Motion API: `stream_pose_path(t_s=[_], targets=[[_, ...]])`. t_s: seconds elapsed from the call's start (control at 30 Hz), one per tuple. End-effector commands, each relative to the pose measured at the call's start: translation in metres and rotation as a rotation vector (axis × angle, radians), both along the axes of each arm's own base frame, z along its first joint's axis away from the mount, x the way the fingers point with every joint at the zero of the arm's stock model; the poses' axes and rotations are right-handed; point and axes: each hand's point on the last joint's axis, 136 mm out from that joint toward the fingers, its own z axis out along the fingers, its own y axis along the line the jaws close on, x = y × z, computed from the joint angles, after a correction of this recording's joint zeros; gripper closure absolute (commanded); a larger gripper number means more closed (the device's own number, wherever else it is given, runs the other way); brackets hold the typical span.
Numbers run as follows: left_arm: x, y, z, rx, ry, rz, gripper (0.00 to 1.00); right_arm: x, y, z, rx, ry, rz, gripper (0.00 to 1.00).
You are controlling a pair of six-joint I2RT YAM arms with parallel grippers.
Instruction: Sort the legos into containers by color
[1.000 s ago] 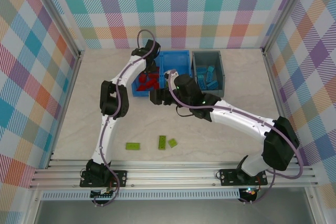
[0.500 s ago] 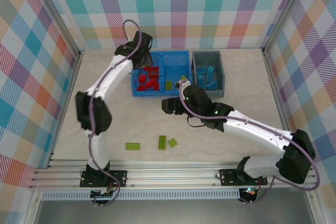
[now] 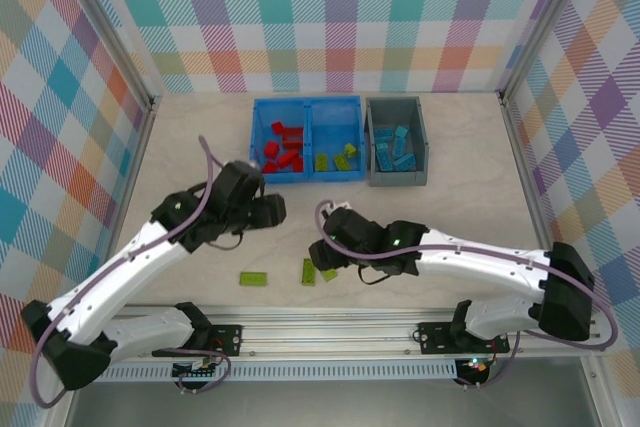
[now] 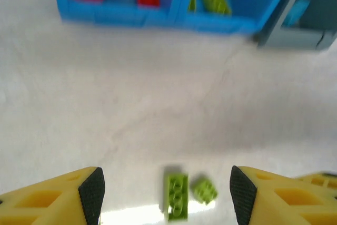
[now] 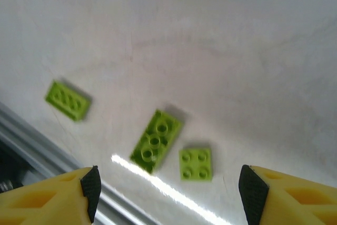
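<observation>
Three lime green legos lie on the near table: a flat long one [image 3: 253, 278], a long one [image 3: 309, 271] lying studs-down and a small square one [image 3: 329, 273]. My left gripper [image 3: 274, 211] hovers open and empty a little behind and left of them; its wrist view shows the long brick [image 4: 177, 196] and the square brick [image 4: 204, 189] between its fingers' line. My right gripper [image 3: 322, 252] hangs open and empty just above the pair, the long brick [image 5: 156, 140] and square brick [image 5: 195, 163] below it, the flat brick [image 5: 67, 100] to the left.
The blue bin [image 3: 308, 107] at the back holds red legos [image 3: 283, 152] on its left side and green legos [image 3: 337, 157] on its right. Beside it the dark grey bin [image 3: 371, 147] holds light blue legos [image 3: 395, 147]. A metal rail [image 3: 330, 332] runs along the near edge.
Both arms have pulled back from the bins toward the near table. The left gripper left the red compartment; the right gripper came down over the green bricks.
</observation>
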Motion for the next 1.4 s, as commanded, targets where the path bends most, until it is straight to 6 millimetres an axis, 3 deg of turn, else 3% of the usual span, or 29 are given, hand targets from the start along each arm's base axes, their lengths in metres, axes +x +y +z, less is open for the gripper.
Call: stream_pose_path(t_s=[0.0,0.13,0.27,0.5,0.67,0.87,1.13,1.27,1.37], targets=[[-0.031,0.0,-0.006,-0.105,0.053,0.005,0.34,-0.027,-0.02,-0.043,-0.157,0.103,0.081,0.29],[-0.051,0.001,-0.011,-0.166,0.071,-0.014,0.34,-0.041,-0.022,-0.066,-0.179,0.15,0.155,0.29],[-0.062,0.003,-0.02,-0.185,0.096,-0.025,0.33,-0.041,-0.015,-0.081,-0.207,0.167,0.188,0.28],[-0.064,0.008,-0.016,-0.192,0.078,-0.016,0.32,-0.029,-0.005,-0.106,-0.265,0.207,0.178,0.3],[-0.062,0.004,-0.018,-0.194,0.082,-0.023,0.32,-0.018,0.001,-0.112,-0.272,0.195,0.155,0.34],[-0.061,0.003,-0.014,-0.197,0.072,-0.028,0.32,-0.004,0.007,-0.115,-0.256,0.196,0.123,0.42],[-0.06,0.002,-0.014,-0.2,0.067,-0.031,0.32,-0.002,0.007,-0.12,-0.274,0.202,0.104,0.59],[-0.058,-0.003,-0.012,-0.214,0.064,-0.04,0.32,0.001,-0.003,-0.103,-0.26,0.164,0.074,0.63],[-0.054,-0.011,-0.006,-0.243,0.048,-0.052,0.32,0.008,-0.01,-0.077,-0.237,0.125,0.047,0.64]])
